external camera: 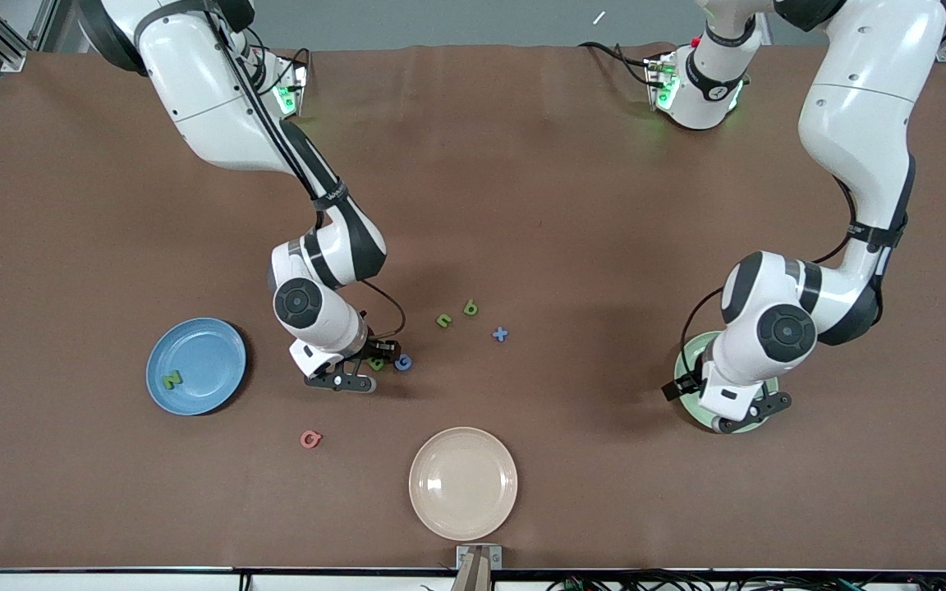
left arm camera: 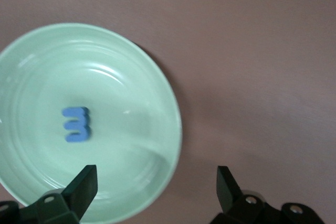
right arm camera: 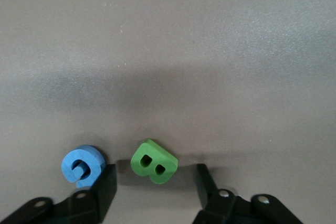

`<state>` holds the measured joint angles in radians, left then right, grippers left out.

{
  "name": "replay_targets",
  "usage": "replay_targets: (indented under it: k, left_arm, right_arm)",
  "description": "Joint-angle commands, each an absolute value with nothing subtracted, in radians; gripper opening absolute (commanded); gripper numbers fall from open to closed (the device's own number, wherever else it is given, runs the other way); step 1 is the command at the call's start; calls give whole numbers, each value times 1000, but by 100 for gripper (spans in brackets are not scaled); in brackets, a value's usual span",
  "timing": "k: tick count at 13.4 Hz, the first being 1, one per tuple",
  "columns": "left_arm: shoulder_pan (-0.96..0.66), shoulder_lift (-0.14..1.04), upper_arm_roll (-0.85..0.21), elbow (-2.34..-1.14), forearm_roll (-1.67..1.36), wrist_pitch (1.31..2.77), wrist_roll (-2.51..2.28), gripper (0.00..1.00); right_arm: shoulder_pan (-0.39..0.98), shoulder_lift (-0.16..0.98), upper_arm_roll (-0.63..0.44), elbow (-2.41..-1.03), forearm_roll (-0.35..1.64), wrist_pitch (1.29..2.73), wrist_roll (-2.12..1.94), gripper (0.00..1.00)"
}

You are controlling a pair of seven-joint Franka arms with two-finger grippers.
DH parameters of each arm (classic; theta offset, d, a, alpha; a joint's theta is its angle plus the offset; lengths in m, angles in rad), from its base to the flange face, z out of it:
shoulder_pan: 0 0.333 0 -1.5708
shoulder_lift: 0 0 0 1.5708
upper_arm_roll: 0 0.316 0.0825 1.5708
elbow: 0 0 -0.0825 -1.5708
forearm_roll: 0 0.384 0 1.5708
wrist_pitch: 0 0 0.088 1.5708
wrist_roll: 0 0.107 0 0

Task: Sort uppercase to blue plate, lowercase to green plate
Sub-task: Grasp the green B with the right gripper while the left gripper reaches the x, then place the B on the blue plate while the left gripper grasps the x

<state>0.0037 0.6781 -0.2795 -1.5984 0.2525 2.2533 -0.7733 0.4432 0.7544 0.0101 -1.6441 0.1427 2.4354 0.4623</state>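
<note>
A: Green B (right arm camera: 154, 161) is sitting on the counter (external camera: 522, 164) btwn the partly open fingers (right arm camera: 105, 184) of the right gripper (external camera: 376, 359), so it's lining up a grab.

B: Obstacles?

A: Blue G (right arm camera: 82, 166) is lying just outside one finger, at B's 3 o'clock in front view; could get nudged.

B: Plates?

A: Blue plate (external camera: 210, 386) is holding Z (external camera: 170, 379). Left gripper (left arm camera: 152, 182) is hovering wide open over green plate (left arm camera: 136, 77), m (left arm camera: 77, 124) inside. Q (external camera: 310, 439), n (external camera: 443, 320), b (external camera: 470, 308), x (external camera: 500, 334) are waiting; beige plate (external camera: 463, 483) is idle.
</note>
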Motion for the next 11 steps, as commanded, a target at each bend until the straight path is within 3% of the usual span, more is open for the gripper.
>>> replay_targets:
  k: [1, 8, 11]
  left_arm:
    - [-9, 663, -328, -1609, 255, 2243, -874, 100]
    - [-213, 716, -333, -1526, 252, 2246, -1240, 94]
    - [-310, 796, -328, -1451, 253, 2253, -1420, 90]
  right_arm:
    - [457, 750, 2, -1658, 153, 2450, 469, 52]
    - [456, 762, 0, -1654, 140, 2488, 469, 52]
    - [454, 762, 0, -1651, 140, 2490, 469, 52]
